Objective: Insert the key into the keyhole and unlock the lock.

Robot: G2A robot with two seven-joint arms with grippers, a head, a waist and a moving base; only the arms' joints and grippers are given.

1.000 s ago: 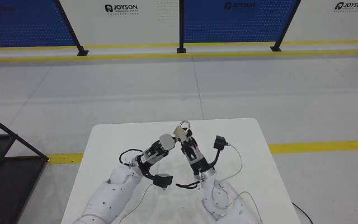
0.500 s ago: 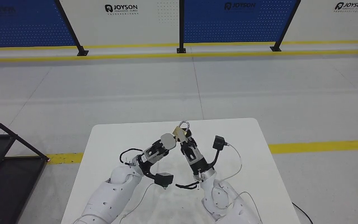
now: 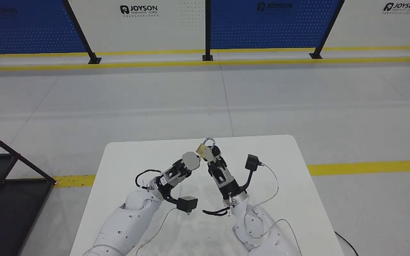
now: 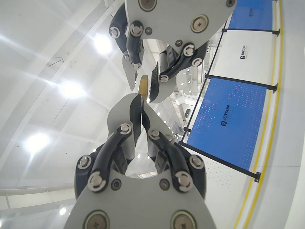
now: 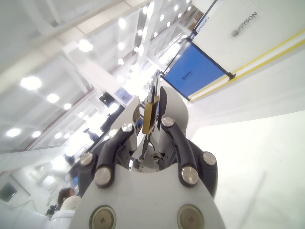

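Observation:
Both grippers meet tip to tip in the air above the far middle of the white table [image 3: 128,166]. My right gripper [image 3: 210,155] is partly open around a brass padlock [image 5: 149,116], whose silver shackle [image 5: 153,86] sticks out past the fingertips. The padlock [image 3: 205,150] is tilted, with its shackle pointing away from the robot. My left gripper [image 4: 140,107] is shut on the thin key [image 4: 142,103], held edge-on between its black pads. The key tip sits at the underside of the padlock [image 4: 143,87]. How deep it goes in is hidden.
The table's far edge lies just beyond the grippers. A black metal frame [image 3: 16,168] stands off the table's left side. Loose cables [image 3: 272,185] trail from the right wrist over the table. Blue and white barrier panels [image 3: 269,22] stand far behind.
My left gripper has shut and my right has partly opened, and they stay joined at the padlock; the pair has drifted only very slightly.

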